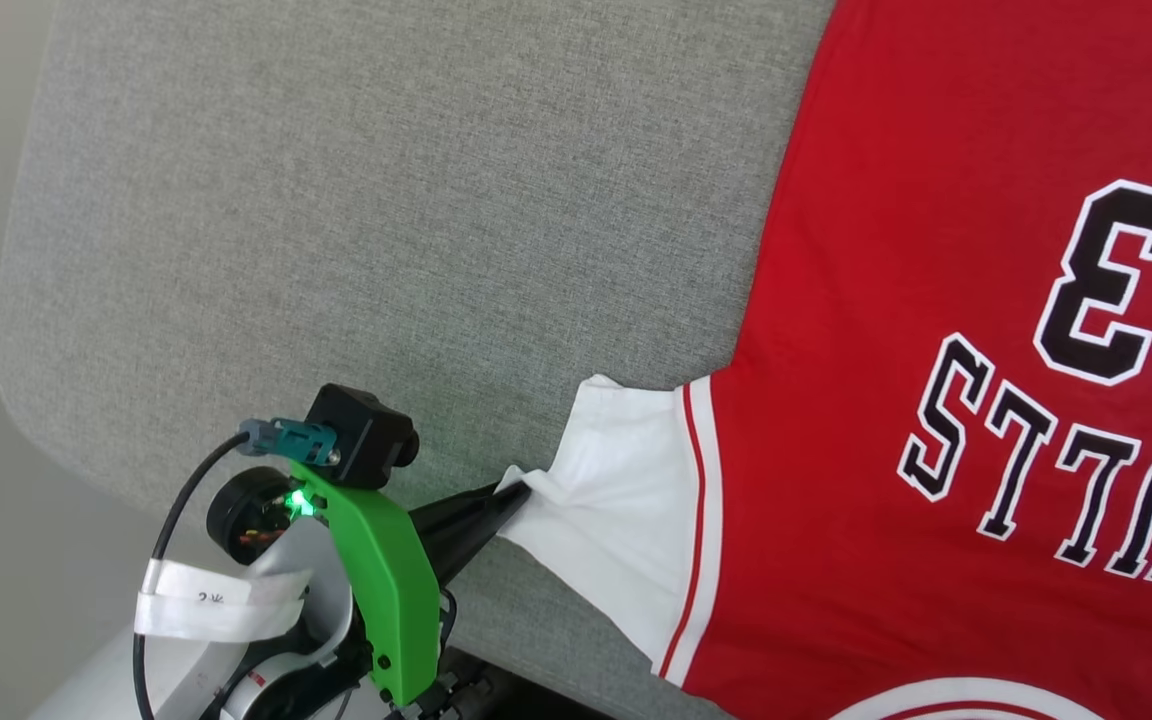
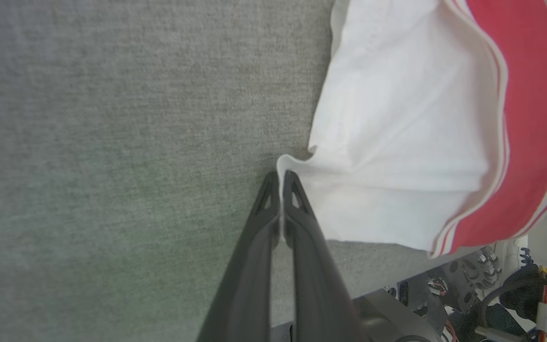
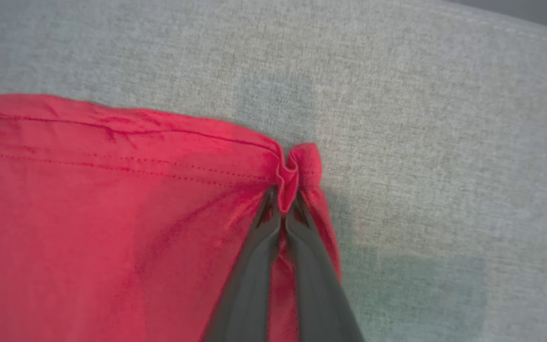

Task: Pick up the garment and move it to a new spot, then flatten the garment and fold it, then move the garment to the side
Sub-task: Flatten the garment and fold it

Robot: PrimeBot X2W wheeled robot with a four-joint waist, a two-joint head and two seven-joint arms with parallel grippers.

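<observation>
A grey woven surface (image 1: 336,200) fills the left of the head view. At its lower left, the left gripper (image 1: 514,492) has both dark fingers pressed together on the tip of the white sleeve (image 1: 626,500), which is drawn to a point. To the right, the garment (image 1: 876,300) lies flat on the surface, print side up. In its wrist view, the right gripper (image 3: 283,199) is pinched closed on a bunched red hem corner (image 3: 302,161).

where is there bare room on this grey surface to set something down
The grey fabric surface is bare from its rounded left edge to the red jersey T-shirt. Crowded: the right side under the shirt, and the near edge where the left claw pinches its white sleeve.
</observation>
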